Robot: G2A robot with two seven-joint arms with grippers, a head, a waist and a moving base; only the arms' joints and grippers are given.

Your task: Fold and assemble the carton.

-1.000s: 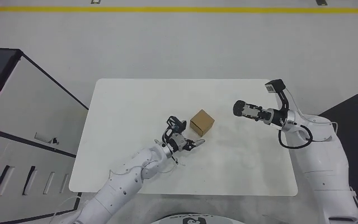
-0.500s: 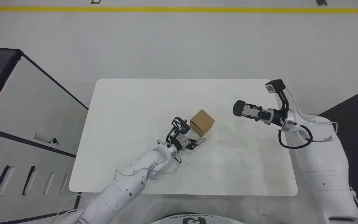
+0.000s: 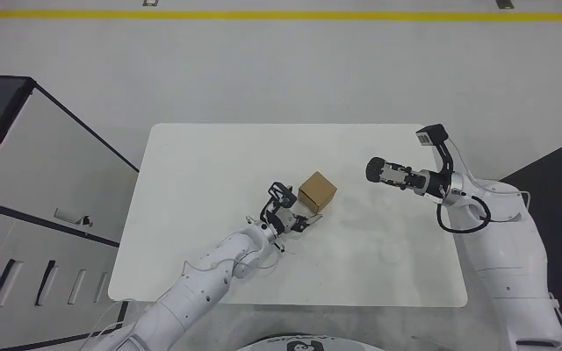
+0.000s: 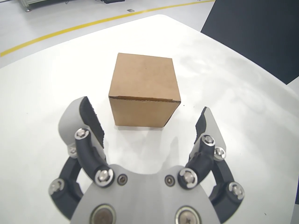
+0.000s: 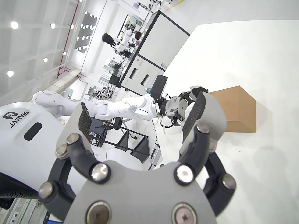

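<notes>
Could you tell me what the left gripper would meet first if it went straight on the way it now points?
Most likely the carton, which stands on the table straight ahead of the left gripper, in line with the gap between its open fingers. Nothing else lies between them.

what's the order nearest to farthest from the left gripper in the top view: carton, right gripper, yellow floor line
From the left gripper:
1. carton, just ahead of its open jaws.
2. right gripper, beyond the carton, toward the robot's right.
3. yellow floor line, on the floor, far beyond both.
</notes>
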